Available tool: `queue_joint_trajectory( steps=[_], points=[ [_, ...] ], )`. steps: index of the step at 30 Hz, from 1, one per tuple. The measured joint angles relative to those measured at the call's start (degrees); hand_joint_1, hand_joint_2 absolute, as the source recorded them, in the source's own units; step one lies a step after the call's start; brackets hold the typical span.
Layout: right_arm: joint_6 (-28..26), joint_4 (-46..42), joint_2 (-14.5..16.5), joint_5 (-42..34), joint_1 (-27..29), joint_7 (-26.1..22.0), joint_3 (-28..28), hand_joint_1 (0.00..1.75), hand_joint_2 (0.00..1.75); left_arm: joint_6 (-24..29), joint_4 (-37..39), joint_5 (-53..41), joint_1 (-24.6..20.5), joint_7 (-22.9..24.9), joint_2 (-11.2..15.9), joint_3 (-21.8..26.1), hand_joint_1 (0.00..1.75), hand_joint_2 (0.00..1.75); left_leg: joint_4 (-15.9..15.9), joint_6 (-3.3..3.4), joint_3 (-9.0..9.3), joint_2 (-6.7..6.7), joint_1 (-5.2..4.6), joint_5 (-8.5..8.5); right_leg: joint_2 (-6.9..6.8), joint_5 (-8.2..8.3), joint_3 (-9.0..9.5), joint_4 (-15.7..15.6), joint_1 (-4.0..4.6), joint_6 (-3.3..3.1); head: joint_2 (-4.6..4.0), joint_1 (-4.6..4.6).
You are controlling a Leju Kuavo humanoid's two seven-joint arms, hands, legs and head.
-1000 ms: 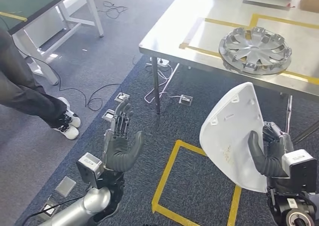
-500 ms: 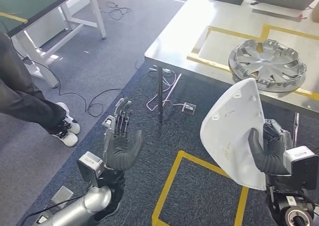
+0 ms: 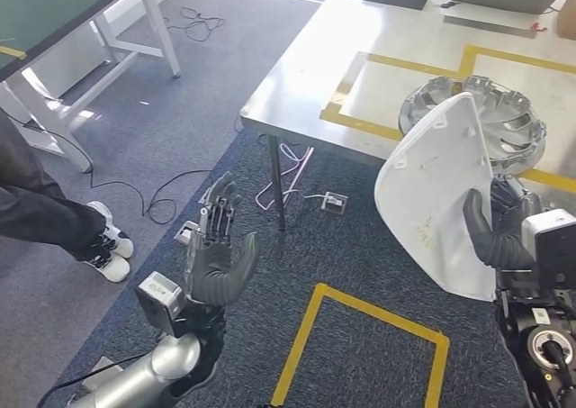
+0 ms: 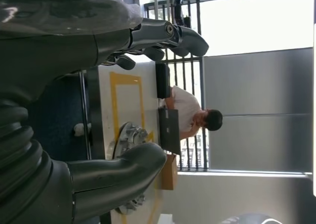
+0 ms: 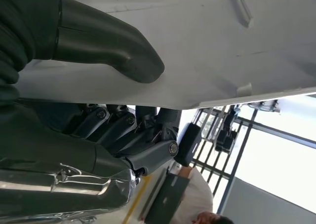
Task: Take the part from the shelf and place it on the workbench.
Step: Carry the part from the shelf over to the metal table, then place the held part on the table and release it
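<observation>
While left hand [image 3: 216, 259] hovers empty, fingers spread, right hand [image 3: 501, 232] grips white part [image 3: 435, 201]: flat, smooth, rounded-triangular plastic panel with small moulded clips, held upright before desk [image 3: 306, 75] edge, overlapping silver hubcap [image 3: 513, 124] lying on desk across yellow tape lines [image 3: 350, 70].

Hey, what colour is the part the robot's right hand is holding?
White. The panel in the right hand is plain white, seen best in the head view.
</observation>
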Motion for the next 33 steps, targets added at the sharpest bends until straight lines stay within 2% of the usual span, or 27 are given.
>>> queue_joint_trajectory(
  steps=[1,2,4,6,7,9,10,11,12,13,15,16,17,20,21,22,25,26,27,28,30,31,32,33],
  points=[
    [0.1,0.8,0.0,0.1,-0.8,0.0,0.0,1.75,1.75,-0.5,0.2,0.2,-0.3,-0.2,-0.1,0.0,0.00,1.75,-2.6,0.36,0.65,0.04,-0.16,2.01,0.03,-0.50,0.33,0.0,0.06,0.31,0.00,0.06],
    [0.2,1.5,0.0,0.2,-1.6,0.0,-0.1,1.75,1.75,-0.9,0.4,0.4,-0.5,-0.4,-0.3,0.0,0.00,1.75,-3.9,0.77,0.90,0.06,-0.32,2.94,0.09,-0.78,0.54,0.1,0.09,0.68,0.00,0.13],
    [0.7,2.8,0.0,0.4,-3.1,0.1,-0.4,1.75,1.75,-1.6,0.7,0.6,-1.0,-0.8,-0.6,0.0,0.00,1.75,-4.3,1.66,1.43,0.08,-0.45,2.79,0.16,-1.15,0.92,0.3,0.10,1.38,0.00,0.14],
    [1.2,4.2,0.0,0.7,-4.9,0.3,-0.6,1.75,1.75,-2.0,0.9,0.7,-1.5,-1.0,-0.9,0.0,0.00,1.75,-4.7,2.41,2.54,0.13,-0.34,2.47,-0.13,-1.81,0.02,2.7,-0.03,1.92,0.00,0.19],
    [1.4,5.0,0.0,0.9,-5.9,0.5,-0.7,1.75,1.75,-2.1,1.1,0.7,-1.6,-1.0,-1.1,0.0,0.00,1.75,-4.9,2.67,3.13,0.12,-0.30,2.22,-0.31,-2.58,-1.44,5.5,-0.12,2.18,0.00,0.31],
    [1.8,6.9,0.0,1.2,-7.6,0.8,-0.8,1.75,1.75,-2.4,1.3,0.7,-1.8,-1.1,-1.4,0.0,0.00,1.75,-4.9,2.99,4.01,0.10,-0.34,1.47,-0.50,-4.81,-5.86,12.8,-0.22,2.61,0.00,0.49],
    [2.0,7.8,0.0,1.3,-8.1,0.9,-0.9,1.75,1.75,-2.6,1.5,0.6,-1.8,-1.2,-1.5,0.0,0.00,1.75,-4.9,3.03,4.52,0.04,-0.36,1.00,-0.51,-5.84,-7.98,15.5,-0.27,2.78,0.00,0.55],
    [2.2,8.8,0.0,1.4,-8.6,1.0,-0.9,1.75,1.75,-2.8,1.8,0.5,-1.8,-1.2,-1.6,0.0,0.00,1.75,-4.9,3.02,5.13,-0.04,-0.37,0.49,-0.52,-6.16,-9.37,16.6,-0.35,2.87,0.00,0.58],
    [2.4,9.9,0.1,1.4,-9.3,1.1,-0.9,1.75,1.75,-2.9,2.1,0.4,-1.8,-1.2,-1.7,0.0,0.00,1.75,-4.9,2.98,5.85,-0.12,-0.38,-0.07,-0.55,-5.40,-9.82,15.7,-0.45,2.91,0.00,0.63],
    [2.7,11.2,0.1,1.4,-10.2,1.2,-0.8,1.75,1.75,-3.0,2.3,0.3,-1.9,-1.2,-1.8,0.0,0.00,1.75,-4.9,2.90,6.64,-0.18,-0.40,-0.65,-0.60,-3.38,-9.38,12.9,-0.54,2.88,0.00,0.66],
    [3.3,13.8,0.2,1.4,-12.6,1.3,-0.7,1.75,1.75,-3.2,2.8,0.1,-2.0,-1.2,-2.1,0.0,0.00,1.75,-4.8,2.60,8.06,-0.22,-0.46,-1.75,-0.72,2.11,-7.45,5.4,-0.48,2.53,0.00,0.70],
    [3.6,14.8,0.3,1.3,-13.7,1.4,-0.7,1.75,1.75,-3.3,3.0,0.0,-2.2,-1.1,-2.2,0.0,0.00,1.75,-4.8,2.33,8.44,-0.25,-0.49,-2.21,-0.81,3.51,-6.47,2.5,-0.28,2.25,0.00,0.77],
    [3.8,15.7,0.4,1.3,-14.4,1.4,-0.6,1.75,1.75,-3.4,3.1,-0.1,-2.3,-1.1,-2.3,0.0,0.00,1.75,-4.8,2.01,8.75,-0.26,-0.47,-2.56,-0.86,4.24,-5.81,0.8,-0.06,1.90,0.00,0.76],
    [4.0,17.3,0.8,1.3,-15.7,1.4,-0.5,1.75,1.75,-3.5,3.4,-0.2,-2.6,-1.0,-2.5,0.0,0.00,1.75,-3.9,1.05,9.02,-0.26,-0.40,-2.97,-0.92,3.71,-4.30,-0.4,0.06,0.83,0.00,0.70],
    [4.0,17.6,1.0,1.2,-16.1,1.3,-0.5,1.75,1.75,-3.5,3.4,-0.2,-2.7,-1.0,-2.5,0.0,0.00,1.75,-2.4,0.75,8.36,-0.23,-0.37,-3.10,-0.92,3.49,-3.77,-0.6,-0.06,0.53,0.00,0.65],
    [4.1,18.0,1.2,1.2,-16.5,1.3,-0.4,1.75,1.75,-3.5,3.5,-0.3,-2.8,-1.0,-2.5,0.0,0.00,1.75,0.2,0.42,6.93,-0.20,-0.29,-3.53,-0.86,3.31,-3.23,-0.7,-0.16,0.27,0.00,0.50],
    [4.6,19.4,1.6,1.0,-17.4,1.4,-0.2,1.75,1.75,-3.6,3.7,-0.3,-2.8,-1.0,-2.5,0.0,0.00,1.75,10.8,-0.37,-0.86,-0.14,0.05,-6.71,-0.85,2.19,-2.10,-0.9,-0.21,-0.12,0.00,0.14],
    [4.7,19.7,1.7,0.9,-17.5,1.6,-0.1,1.75,1.75,-3.6,3.8,-0.3,-2.7,-1.0,-2.5,0.0,0.00,1.75,12.4,-0.53,-2.93,-0.12,0.16,-7.41,-0.81,1.72,-1.64,-0.9,-0.22,-0.10,0.00,0.10],
    [4.8,20.1,1.9,0.6,-17.8,1.8,0.0,1.75,1.75,-3.8,3.9,-0.3,-2.7,-1.0,-2.5,0.0,0.00,1.75,12.1,-0.61,-4.01,-0.11,0.23,-7.00,-0.76,1.22,-1.04,-0.8,-0.27,-0.04,0.00,0.05],
    [4.9,20.4,2.1,0.3,-18.1,2.0,0.1,1.75,1.75,-4.1,4.0,-0.3,-2.7,-1.0,-2.5,0.0,0.00,1.75,9.8,-0.58,-4.05,-0.09,0.27,-5.21,-0.70,0.67,-0.32,-0.8,-0.33,0.07,0.00,-0.02],
    [4.9,21.2,2.4,-0.2,-19.2,2.3,0.2,1.75,1.75,-4.6,4.0,-0.3,-2.8,-1.0,-2.4,0.0,0.00,1.75,1.7,-0.28,-2.28,-0.02,0.24,0.87,-0.61,-0.53,1.06,-0.8,-0.38,0.48,0.00,-0.18],
    [4.9,21.7,2.6,-0.4,-19.8,2.4,0.3,1.75,1.75,-4.8,4.1,-0.3,-2.9,-1.0,-2.5,0.0,0.00,1.75,-1.6,-0.03,-1.48,0.04,0.18,2.86,-0.50,-1.12,1.53,-0.7,-0.31,0.77,0.00,-0.25],
    [5.0,22.2,2.7,-0.6,-20.4,2.5,0.4,1.75,1.75,-5.0,4.2,-0.2,-3.0,-1.0,-2.5,0.0,0.00,1.75,-3.7,0.25,-0.95,0.03,0.07,3.95,-0.44,-1.74,1.76,-0.8,-0.22,1.10,0.00,-0.20],
    [5.1,22.7,2.8,-0.7,-20.9,2.6,0.4,1.75,1.75,-5.1,4.3,-0.2,-3.1,-1.0,-2.5,0.0,0.00,1.75,-4.6,0.58,-0.70,-0.05,0.06,4.04,-0.36,-2.04,2.10,-0.4,-0.10,1.46,0.00,-0.11]
  ],
)
